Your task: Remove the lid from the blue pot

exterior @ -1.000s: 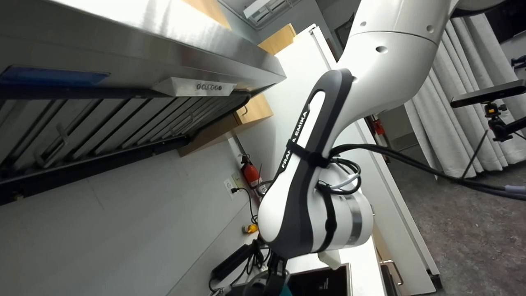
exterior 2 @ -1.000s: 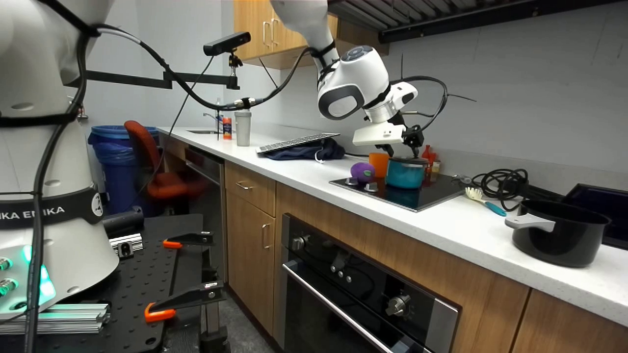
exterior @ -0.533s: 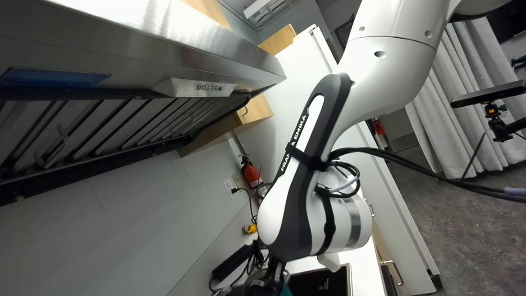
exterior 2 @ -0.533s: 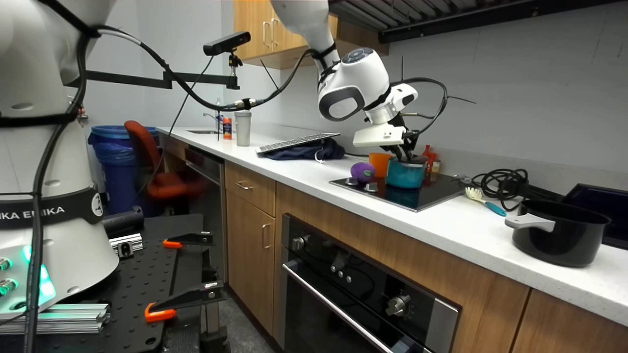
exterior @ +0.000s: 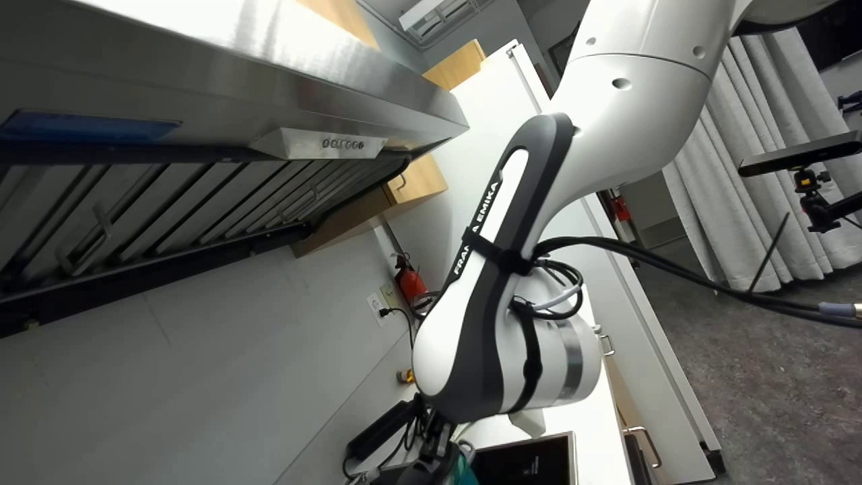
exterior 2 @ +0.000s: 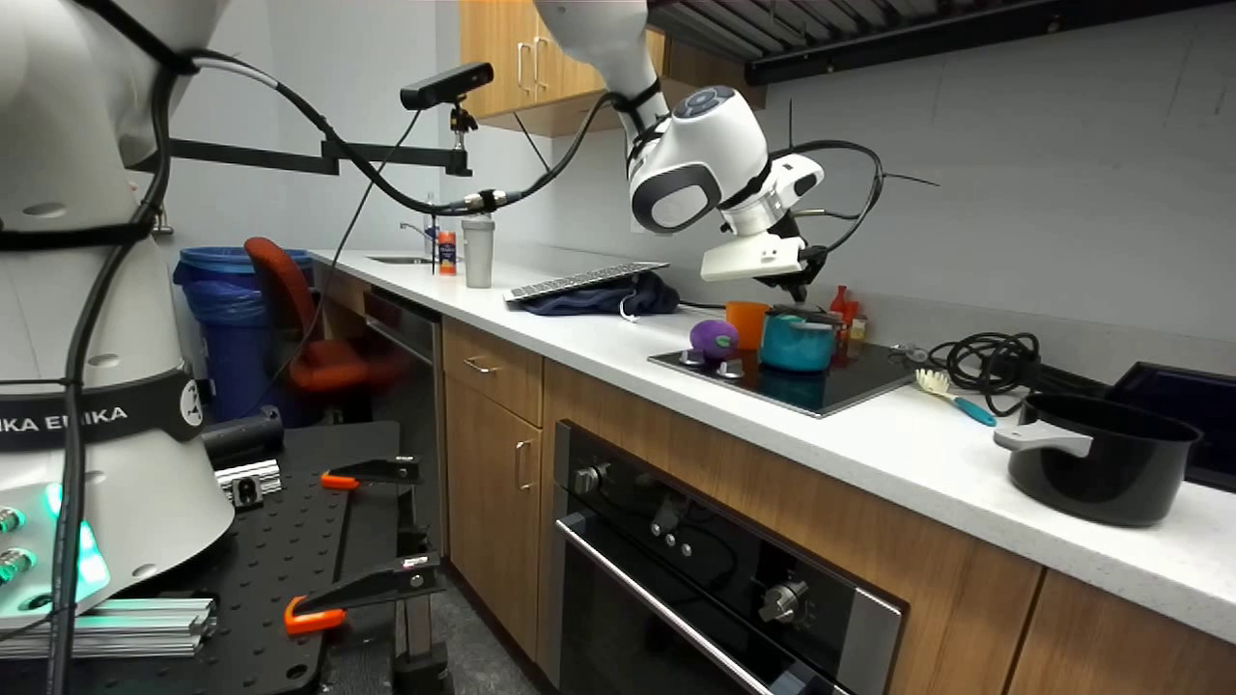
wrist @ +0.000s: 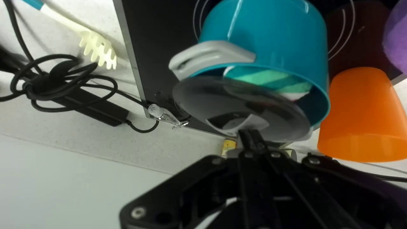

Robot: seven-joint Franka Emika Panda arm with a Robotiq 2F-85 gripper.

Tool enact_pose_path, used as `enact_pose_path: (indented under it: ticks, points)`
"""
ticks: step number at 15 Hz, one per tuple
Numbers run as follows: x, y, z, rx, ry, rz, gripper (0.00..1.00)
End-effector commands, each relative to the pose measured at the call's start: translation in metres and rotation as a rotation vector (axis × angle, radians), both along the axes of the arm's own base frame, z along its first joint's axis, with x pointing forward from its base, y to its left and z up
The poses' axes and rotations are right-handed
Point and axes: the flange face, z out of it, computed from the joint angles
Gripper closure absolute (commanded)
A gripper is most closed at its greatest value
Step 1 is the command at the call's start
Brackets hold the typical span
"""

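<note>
Nearest in the wrist view, the gripper (wrist: 249, 133) has its fingers (wrist: 244, 142) pressed together in front of the lid (wrist: 219, 98), though whether they pinch it cannot be told; the lid is tilted and askew over the blue pot (wrist: 270, 35), part of its mouth uncovered; striped cloth (wrist: 266, 77) shows inside; the pot stands on the black cooktop (wrist: 155, 41), with an orange cup (wrist: 362, 117) just beside it.

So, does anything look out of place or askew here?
Yes: the round transparent grey lid is askew over the shiny blue pot, exposing a striped green item inside instead of fully covering the mouth. The removal task probably explains it.
</note>
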Motion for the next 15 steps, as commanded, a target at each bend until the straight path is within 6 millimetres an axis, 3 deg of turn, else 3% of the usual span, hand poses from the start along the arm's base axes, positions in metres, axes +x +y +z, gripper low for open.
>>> enact_pose_path:
  ticks: [1,6,11,15]
  points:
    - [0.005,0.005,0.016,-0.034,-0.077,0.019,1.0]
    - [0.0,0.01,0.018,-0.052,-0.082,0.037,1.0]
    - [-0.023,0.015,0.014,-0.011,0.02,0.046,1.0]
    - [-0.041,0.034,0.014,0.034,0.107,0.109,1.0]
